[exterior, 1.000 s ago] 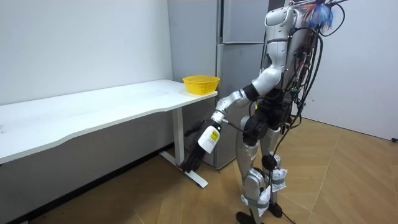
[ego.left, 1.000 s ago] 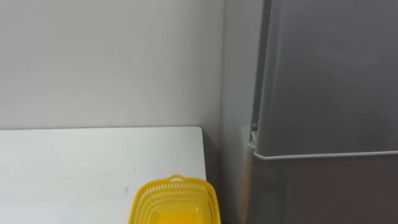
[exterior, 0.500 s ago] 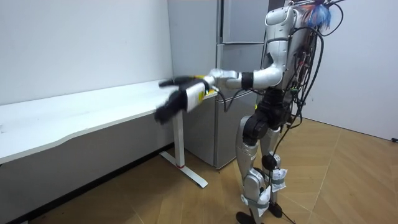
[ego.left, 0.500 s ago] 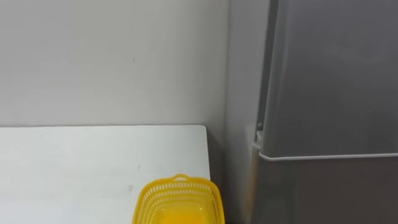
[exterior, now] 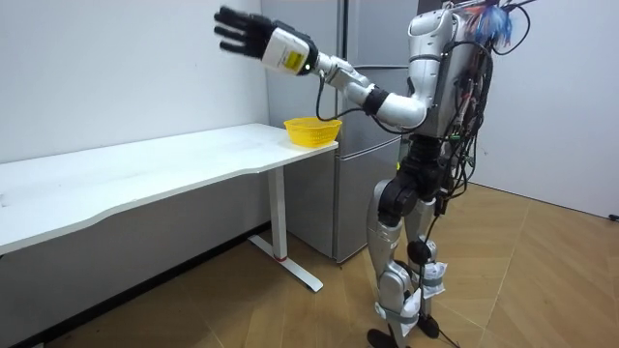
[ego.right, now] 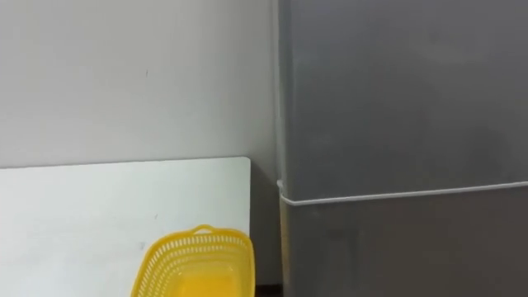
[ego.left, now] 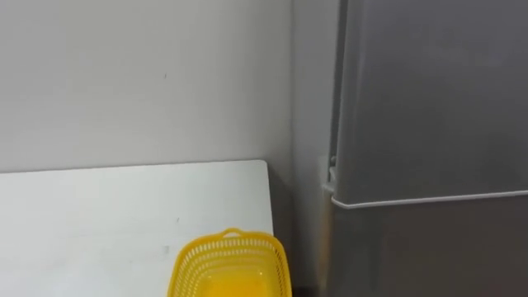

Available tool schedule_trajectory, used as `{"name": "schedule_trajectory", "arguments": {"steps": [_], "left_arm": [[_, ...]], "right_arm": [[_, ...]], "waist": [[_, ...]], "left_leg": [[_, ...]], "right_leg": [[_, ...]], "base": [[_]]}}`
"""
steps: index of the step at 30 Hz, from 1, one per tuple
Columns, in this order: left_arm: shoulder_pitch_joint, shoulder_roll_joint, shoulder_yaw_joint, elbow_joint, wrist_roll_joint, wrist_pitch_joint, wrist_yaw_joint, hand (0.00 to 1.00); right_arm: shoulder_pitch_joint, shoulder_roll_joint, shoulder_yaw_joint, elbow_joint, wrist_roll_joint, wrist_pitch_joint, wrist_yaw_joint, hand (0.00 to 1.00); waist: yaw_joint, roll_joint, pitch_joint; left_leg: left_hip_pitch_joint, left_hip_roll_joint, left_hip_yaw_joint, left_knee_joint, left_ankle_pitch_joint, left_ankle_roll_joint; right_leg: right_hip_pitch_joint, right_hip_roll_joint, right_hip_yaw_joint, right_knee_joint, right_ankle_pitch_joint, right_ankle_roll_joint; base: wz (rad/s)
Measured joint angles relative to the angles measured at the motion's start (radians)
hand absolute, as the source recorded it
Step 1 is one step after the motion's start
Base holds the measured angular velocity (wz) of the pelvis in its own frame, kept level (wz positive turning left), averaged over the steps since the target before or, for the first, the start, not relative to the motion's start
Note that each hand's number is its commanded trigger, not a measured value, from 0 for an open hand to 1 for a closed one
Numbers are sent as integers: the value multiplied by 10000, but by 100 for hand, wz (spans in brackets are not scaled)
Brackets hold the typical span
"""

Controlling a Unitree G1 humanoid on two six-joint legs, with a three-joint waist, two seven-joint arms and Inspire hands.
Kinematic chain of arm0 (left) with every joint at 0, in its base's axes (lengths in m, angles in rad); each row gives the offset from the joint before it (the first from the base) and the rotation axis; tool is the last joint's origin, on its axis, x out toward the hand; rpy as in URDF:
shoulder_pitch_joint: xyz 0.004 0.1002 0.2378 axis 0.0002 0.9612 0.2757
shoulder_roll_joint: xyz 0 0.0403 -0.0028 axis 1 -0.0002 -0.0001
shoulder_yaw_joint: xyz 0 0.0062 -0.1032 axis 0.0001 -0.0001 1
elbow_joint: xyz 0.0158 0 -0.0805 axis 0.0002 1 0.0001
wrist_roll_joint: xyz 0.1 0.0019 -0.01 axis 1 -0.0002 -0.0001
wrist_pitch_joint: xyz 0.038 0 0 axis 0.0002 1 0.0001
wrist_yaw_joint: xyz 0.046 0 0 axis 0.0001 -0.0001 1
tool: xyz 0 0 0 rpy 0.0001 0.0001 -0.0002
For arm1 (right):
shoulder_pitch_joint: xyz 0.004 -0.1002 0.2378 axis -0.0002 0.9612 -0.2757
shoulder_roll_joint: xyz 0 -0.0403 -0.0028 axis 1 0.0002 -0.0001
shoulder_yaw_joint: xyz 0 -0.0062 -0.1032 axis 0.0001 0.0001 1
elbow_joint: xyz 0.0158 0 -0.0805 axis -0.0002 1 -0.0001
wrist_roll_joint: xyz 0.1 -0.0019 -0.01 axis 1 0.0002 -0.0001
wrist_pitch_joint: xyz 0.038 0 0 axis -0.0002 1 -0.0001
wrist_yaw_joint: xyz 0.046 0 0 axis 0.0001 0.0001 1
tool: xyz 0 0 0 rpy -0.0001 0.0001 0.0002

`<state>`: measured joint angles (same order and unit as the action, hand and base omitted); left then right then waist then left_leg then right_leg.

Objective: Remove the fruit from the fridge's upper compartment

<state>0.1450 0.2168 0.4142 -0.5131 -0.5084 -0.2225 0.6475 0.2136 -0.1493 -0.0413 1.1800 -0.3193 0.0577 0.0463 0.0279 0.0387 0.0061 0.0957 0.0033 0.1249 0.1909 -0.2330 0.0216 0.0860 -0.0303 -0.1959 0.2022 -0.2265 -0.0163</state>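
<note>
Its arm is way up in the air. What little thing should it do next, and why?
Probably swing the raised left hand, open and empty, across to the upper fridge door. That door is shut, so nothing can come out until it opens.

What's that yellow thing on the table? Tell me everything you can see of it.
It is a yellow basket that looks like plastic, with lattice walls full of small holes, a thicker rim and a small loop handle at its far edge. It stands upright on the white table, at the corner nearest the grey fridge, apart from it. What shows of its inside looks empty. Only the table touches it; the robot's left hand is open, high up and well clear of it.
</note>
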Motion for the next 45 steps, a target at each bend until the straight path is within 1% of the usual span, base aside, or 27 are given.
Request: {"name": "schedule_trajectory", "arguments": {"steps": [1, 2, 3, 5, 6, 8, 9, 10, 11, 12, 13, 14, 16, 19, 20, 21, 24, 26, 27, 28, 31, 32, 33, 34, 37, 40, 45], "left_arm": [[-8, 0, -277, -191, 9, 73, -494, 0], [-49, 0, -437, -403, 2, 220, -960, 0], [-113, 0, -512, -486, 3, 270, -1162, 0], [-743, 2, -949, -580, 8, 392, -1921, 0], [-861, 4, -1037, -594, 8, 442, -2113, 0], [-1182, 4, -1355, -742, 8, 648, -2773, 0], [-1393, 1, -1559, -758, 6, 725, -3075, 0], [-1488, 2, -1657, -760, 4, 753, -3217, 0], [-1627, 4, -1820, -761, 4, 826, -3497, 0], [-1688, 3, -1904, -761, 5, 891, -3636, 0], [-1813, 1, -2070, -761, 5, 1020, -3950, 0], [-1890, 1, -2224, -758, -5, 1143, -4303, 0], [-1906, 1, -2512, -752, -32, 1306, -4825, 0], [-1907, 2, -3015, -746, -96, 1635, -5513, 0], [-1910, 5, -3149, -738, -95, 1772, -5763, 0], [-1929, 7, -3328, -649, -89, 1838, -5942, 0], [-1953, 40, -3557, -469, -100, 2114, -6238, 0], [-1953, 101, -3696, -403, -101, 2362, -6524, 0], [-1955, 122, -3745, -375, -92, 2386, -6585, 0], [-1957, 182, -3827, -340, -89, 2476, -6718, 0], [-2035, 282, -3873, -115, -83, 2688, -7078, 0], [-2036, 291, -3873, -52, -80, 2735, -7170, 0], [-2036, 292, -3873, -37, -80, 2782, -7200, 0], [-2040, 293, -3873, -36, -85, 2878, -7259, 0], [-2127, 298, -3874, -41, -94, 2993, -7469, 0], [-2292, 305, -3875, -40, -90, 3053, -7661, 0], [-2592, 327, -3881, -33, -81, 3109, -7982, 0]], "right_arm": [[28, 10, -2, 2, -22, -17, 13, 0], [34, 14, -2, 3, -48, -20, 39, 0], [33, 11, -3, 14, -46, -19, 82, 0], [27, 10, -6, 208, -48, 2, 272, 0], [32, 10, -8, 235, -47, 29, 316, 0], [19, 6, -12, 281, -56, 96, 430, 0], [-37, 10, -13, 279, -69, 99, 453, 0], [-76, 10, -21, 282, -122, 102, 467, 0], [-171, 0, -27, 284, -376, 147, 527, 0], [-192, -7, -25, 283, -472, 200, 568, 0], [-275, -28, -28, 282, -600, 274, 641, 0], [-372, -32, -27, 283, -720, 295, 684, 0], [-387, -34, -18, 260, -719, 294, 730, 0], [-475, -59, -11, 318, -686, 345, 754, 0], [-504, -59, -6, 318, -659, 398, 754, 0], [-561, -66, -3, 324, -644, 449, 751, 0], [-655, -73, -1, 423, -651, 499, 733, 0], [-776, -80, -2, 478, -667, 533, 700, 0], [-807, -83, -3, 502, -665, 535, 678, 0], [-878, -84, -6, 567, -663, 535, 659, 0], [-1050, -87, -6, 684, -697, 560, 661, 0], [-1066, -94, -7, 693, -699, 567, 660, 0], [-1066, -96, -6, 702, -699, 580, 661, 0], [-1061, -97, -4, 714, -699, 662, 663, 0], [-1046, -133, -4, 750, -698, 758, 672, 0], [-1082, -190, -10, 757, -696, 752, 663, 0], [-1159, -226, -7, 790, -696, 752, 590, 0]], "waist": [[-46, -17, 0], [-151, -14, -36], [-242, -27, -45], [-261, -25, -17], [-266, -25, -19], [-498, -42, -6], [-544, -21, -19], [-590, -22, -17], [-732, -38, -6], [-777, -47, -1], [-795, -26, -10], [-877, -44, 2], [-1000, -48, 0], [-1055, -33, -13], [-1058, -8, -29], [-1081, 0, -34], [-1108, 15, -27], [-1222, 34, -20], [-1285, 39, -18], [-1395, 51, -16], [-1578, 101, 7], [-1620, 132, 21], [-1628, 149, 15], [-1637, 189, 19], [-1628, 276, 21], [-1633, 348, 10], [-1633, 364, 0]], "left_leg": [[-10, -3, 3, -3, 0, 0], [-18, -5, 19, 6, 0, 0], [-13, -5, 28, 13, 1, -1], [-13, -3, 15, 56, 3, -1], [-12, -3, 15, 59, 3, -1], [-35, -4, 18, 66, 3, -1], [-48, -4, 27, 66, 3, -1], [-53, -5, 35, 65, 3, -2], [-55, -4, 52, 64, 3, -2], [-55, -3, 87, 61, 3, -2], [-88, 5, 160, 61, 4, -2], [-137, 8, 235, 66, 4, -2], [-126, 13, 287, 68, 5, -2], [-123, 22, 393, 67, 5, -2], [-124, 29, 431, 63, 5, -2], [-122, 42, 515, 62, 5, -2], [-104, 60, 620, 64, 5, -2], [-96, 63, 652, 66, 5, -2], [-100, 62, 647, 69, 5, -2], [-115, 57, 644, 69, 5, -3], [-118, 58, 645, 71, 5, -3], [-118, 58, 645, 72, 5, -3], [-123, 59, 645, 72, 5, -2], [-125, 61, 646, 72, 5, -2], [-130, 58, 640, 70, 5, -3], [-128, 59, 635, 64, 6, -4], [-127, 71, 634, 61, 6, -5]], "right_leg": [[5, 0, 15, 1, 0, 1], [-1, 0, 23, 1, 1, 2], [-12, 1, 28, 2, 3, 3], [-12, 5, 59, 9, 5, 3], [-12, 5, 67, 7, 5, 3], [-16, 0, 46, -3, 4, 4], [-37, 2, 58, -4, 4, 4], [-43, 1, 53, -4, 5, 4], [-52, 1, 55, 7, 4, 4], [-70, 3, 83, 16, 4, 5], [-186, 15, 186, 24, 4, 4], [-208, 13, 188, 36, 14, -2], [-204, 6, 198, 37, 17, -2], [-241, 0, 271, 41, 19, 2], [-281, 4, 309, 50, 19, 2], [-302, 14, 333, 79, 23, 1], [-348, 27, 476, 173, 30, 0], [-345, 38, 541, 174, 30, 0], [-346, 36, 530, 166, 30, 0], [-347, 36, 522, 157, 30, 1], [-349, 36, 511, 134, 30, 2], [-350, 36, 515, 76, 30, 2], [-348, 38, 514, 54, 35, 8], [-346, 41, 514, 43, 39, 8], [-347, 40, 531, 28, 40, 9], [-336, 41, 528, 41, 45, 7], [-328, 45, 508, 55, 53, 1]], "base": [[0], [0], [0], [-2], [-4], [0], [0], [0], [0], [-13], [-18], [-15], [-3], [-9], [-14], [-13], [-12], [-6], [3], [5], [1], [0], [0], [0], [0], [0], [0]]}}
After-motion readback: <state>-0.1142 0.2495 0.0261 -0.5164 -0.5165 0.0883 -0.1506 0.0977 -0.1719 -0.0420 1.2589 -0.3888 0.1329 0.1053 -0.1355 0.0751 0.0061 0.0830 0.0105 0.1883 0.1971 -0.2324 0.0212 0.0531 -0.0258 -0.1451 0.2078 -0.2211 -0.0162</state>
